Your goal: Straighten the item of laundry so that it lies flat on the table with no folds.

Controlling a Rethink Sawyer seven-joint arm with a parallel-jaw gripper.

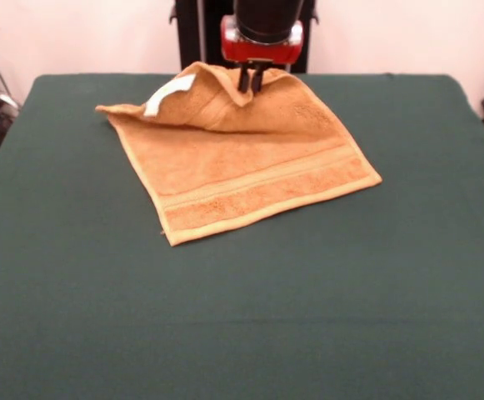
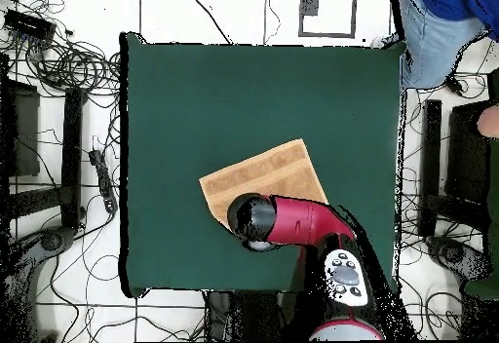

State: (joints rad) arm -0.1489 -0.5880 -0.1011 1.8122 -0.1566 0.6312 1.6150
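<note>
The arm (image 2: 297,224) reaches down over the towel's (image 1: 242,171) far edge, its gripper (image 1: 251,79) pinched narrow on a raised fold of the cloth. That folded-over part shows a white label (image 1: 168,94). The towel lies on the green table (image 1: 242,317), toward its far side. Cables (image 2: 58,57) litter the tiled floor; a person (image 2: 443,18) stands beside the table's corner.

Front view is looking across the green table (image 1: 242,317) at a low angle, fairly near, facing the arm (image 1: 262,29). Overhead view is looking straight down from farther off, taking in the whole table (image 2: 195,95) and surrounding floor (image 2: 210,13). Both are sharing the tabletop, the towel (image 1: 242,167) and the arm.
</note>
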